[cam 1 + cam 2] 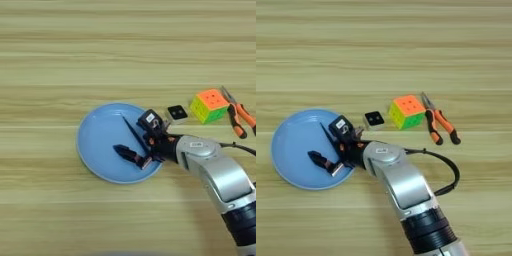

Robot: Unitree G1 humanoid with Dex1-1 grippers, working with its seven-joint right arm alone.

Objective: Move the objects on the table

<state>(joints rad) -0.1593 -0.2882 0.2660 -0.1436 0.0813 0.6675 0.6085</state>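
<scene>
Though poised low over the light-blue plate, not yet clamped on anything: tool spread wide, one black finger reaching across the plate floor, its partner up by the plate's right rim. Between them, thin black stick, slanting across the right half of the plate. Cannot tell whether resting fully on the plate floor or touching a finger.

Location of plate: left of the counter's middle, somewhat toward the near edge. Nothing else inside it but the stick and the intruding finger.

Handling, as judged: stick light, stiff and narrow, lying nearly flat on a smooth glazed-looking surface, so likely to roll or skid when nudged. Best taken near mid-length, fingers square across it, closing slowly. Plate broad, shallow and rigid, possibly breakable, probably slick; only the rim offers a hold, and liable to tip under a one-sided pinch.

Pliers with orange-and-black handles near the counter's right edge, well apart from the plate, jaws pointing toward the far edge. Judged the heaviest item; rubbery handles the safer hold, taken close to the pivot for balance.

Also present between plate and pliers: coloured puzzle cube and small black-and-white square block, just beside the plate's right rim. Neither inside any container.
</scene>
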